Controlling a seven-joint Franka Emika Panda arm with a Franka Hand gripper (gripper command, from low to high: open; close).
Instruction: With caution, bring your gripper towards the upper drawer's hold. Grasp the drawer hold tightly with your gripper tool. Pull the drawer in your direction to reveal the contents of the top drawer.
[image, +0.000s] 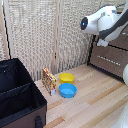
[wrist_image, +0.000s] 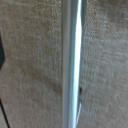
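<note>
The drawer hold (wrist_image: 71, 65) fills the wrist view as a silver bar very close to the camera, so the arm seems to have reached the dresser (image: 111, 56) at the far right of the exterior view, but the jaws are open, not closed on it, and the upper drawer looks not yet pulled. Nothing blocks the way: the black bin (image: 19, 95), yellow bowl (image: 66, 77), blue bowl (image: 67, 90) and small box (image: 49, 80) sit well apart, nearer and left on the counter (image: 95, 102).

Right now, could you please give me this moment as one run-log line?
phase: approach | gripper: at dresser, fingers hidden | drawer hold: fills wrist view, close | grasp: not yet | floor: yellow bowl, blue bowl
</note>
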